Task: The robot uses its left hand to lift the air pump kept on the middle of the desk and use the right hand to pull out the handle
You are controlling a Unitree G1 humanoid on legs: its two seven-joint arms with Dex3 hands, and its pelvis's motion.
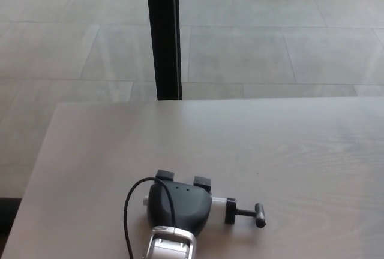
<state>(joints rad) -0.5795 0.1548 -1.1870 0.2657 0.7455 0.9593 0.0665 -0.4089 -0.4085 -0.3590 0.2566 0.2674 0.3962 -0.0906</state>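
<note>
We see the air pump (219, 202) low in the frame, a little left of the centre, lying across the pale tabletop (288, 151). Its black handle (247, 213) points to the right. The left hand (179, 204) covers the pump body and is clenched on it. A black post (163, 34) stands behind, over a tiled floor (270, 43).

One desk (288, 151) is filling the lower part of the head view. One air pump (222, 205) is lying on the desk near its front edge, carrying one black T-handle (252, 214). One robot hand (178, 202) is showing over the pump, with one black cable (129, 211) looping beside it. Behind the desk, one black post (163, 34) is standing.
</note>
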